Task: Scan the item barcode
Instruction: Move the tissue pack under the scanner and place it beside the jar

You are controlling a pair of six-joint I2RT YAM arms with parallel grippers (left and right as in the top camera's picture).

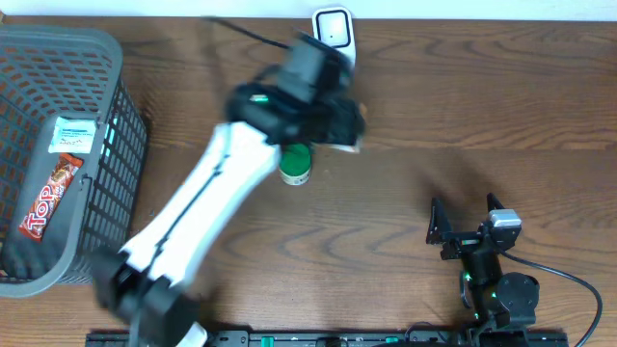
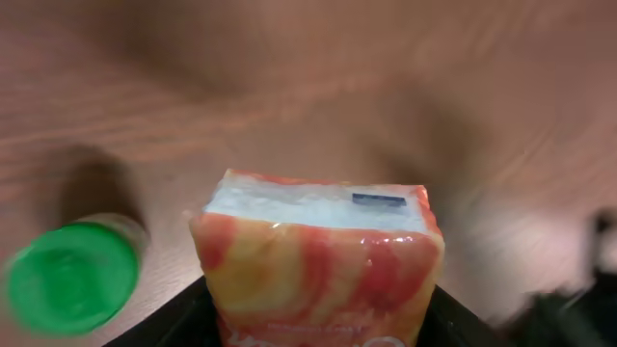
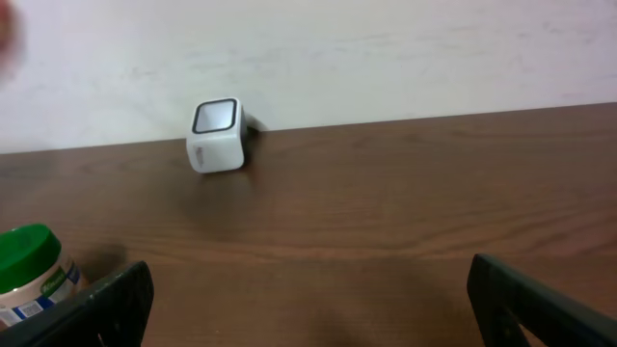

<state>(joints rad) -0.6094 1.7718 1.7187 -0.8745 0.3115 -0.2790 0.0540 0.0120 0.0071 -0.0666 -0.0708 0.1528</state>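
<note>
Tabletop (image 1: 434, 116) basket (image 1: 125, 154) holds candy bar (image 1: 48, 198), perhaps tissues (image 1: 74, 135).

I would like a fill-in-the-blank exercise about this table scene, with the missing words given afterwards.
The jar has a ____ lid.
The chocolate bar lies inside the ____.
Of the left gripper and the right gripper, the ____ one holds the packet.
The right gripper's jaws stand ____.
Missing words: green; basket; left; open.

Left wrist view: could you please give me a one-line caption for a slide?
The left gripper holds a red-and-yellow packet over the wooden table, a green-lidded jar nearby.
</note>
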